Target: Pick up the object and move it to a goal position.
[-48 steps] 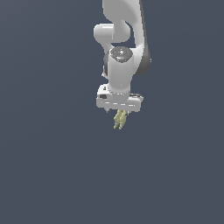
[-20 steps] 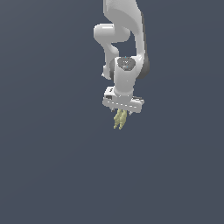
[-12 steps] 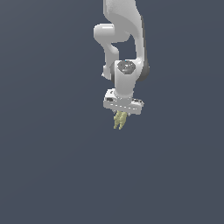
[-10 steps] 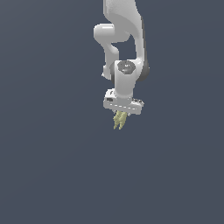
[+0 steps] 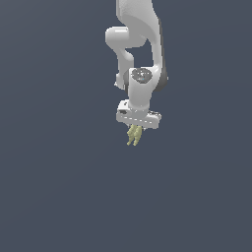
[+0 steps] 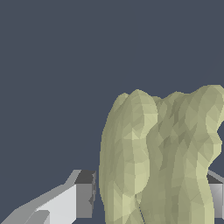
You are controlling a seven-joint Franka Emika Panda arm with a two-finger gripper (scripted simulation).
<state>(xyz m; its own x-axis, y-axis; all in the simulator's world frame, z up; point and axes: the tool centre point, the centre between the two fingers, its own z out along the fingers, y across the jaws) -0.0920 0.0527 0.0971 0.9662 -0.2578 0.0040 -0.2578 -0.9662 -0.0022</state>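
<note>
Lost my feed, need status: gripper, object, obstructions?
Gripper shut on the object. Object between the fingers, not lifted yet. Nothing seen in the way.

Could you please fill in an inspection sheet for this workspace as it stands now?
Surface: plain dark grey all over; no table edge seen.
Job's things: object, pale yellow-green and lobed, rests on the surface between the gripper's fingers; goal marker, nothing seen.
Clutter: nothing seen.
Gripper: gripper points down, shut on the object, one finger on either side of it in the wrist view.
Cables: nothing seen.
Surroundings: only the white arm above.
</note>
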